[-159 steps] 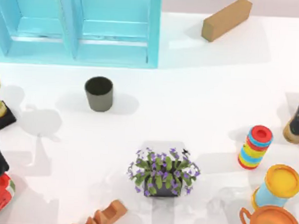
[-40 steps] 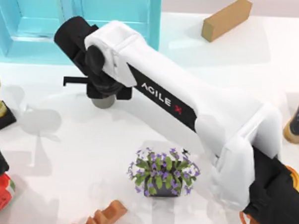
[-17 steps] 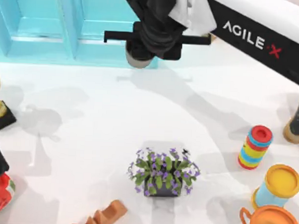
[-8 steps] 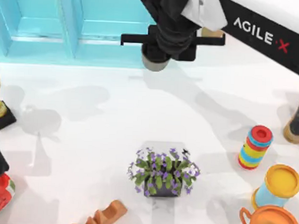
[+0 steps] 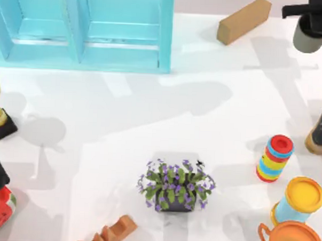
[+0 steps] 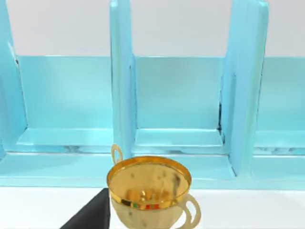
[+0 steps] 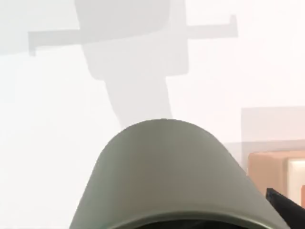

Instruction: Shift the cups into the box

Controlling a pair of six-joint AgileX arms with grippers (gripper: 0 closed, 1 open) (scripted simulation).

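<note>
Swung right since half a second ago: right tool with grey cup clamped, now at surface's far right corner, well away from box. Cup light, rigid, smooth; rim grip suits. Left tool parked near box.

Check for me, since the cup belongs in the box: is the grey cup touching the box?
Apart. In the top view the grey cup hangs under the right tool at the table's far right; the box is across bare tabletop.

The right hand is matte black with a thin crossbar.
</note>
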